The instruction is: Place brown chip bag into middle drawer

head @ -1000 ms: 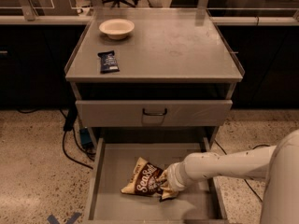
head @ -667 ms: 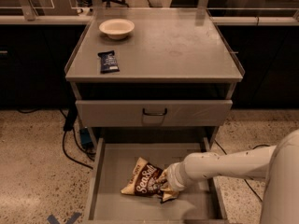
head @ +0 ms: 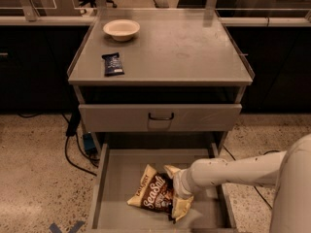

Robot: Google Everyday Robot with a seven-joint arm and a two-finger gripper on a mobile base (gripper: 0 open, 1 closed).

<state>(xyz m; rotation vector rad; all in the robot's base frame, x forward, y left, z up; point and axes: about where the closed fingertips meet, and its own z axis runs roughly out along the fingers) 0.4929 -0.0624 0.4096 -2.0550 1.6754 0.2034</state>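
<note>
The brown chip bag (head: pixel 152 194) lies flat on the bare floor of the open middle drawer (head: pixel 114 181), near its middle, with its white lettering facing up. My gripper (head: pixel 176 189) reaches in from the right on a white arm and sits low in the drawer at the bag's right end. Its two cream fingers (head: pixel 182 208) are spread apart, one on each side of that end, so the gripper is open.
A closed drawer front with a black loop handle (head: pixel 161 116) sits above the open drawer. On the cabinet top are a cream bowl (head: pixel 121 29) and a dark-blue snack bar wrapper (head: pixel 112 63). Cables (head: pixel 73 149) lie on the floor at the left.
</note>
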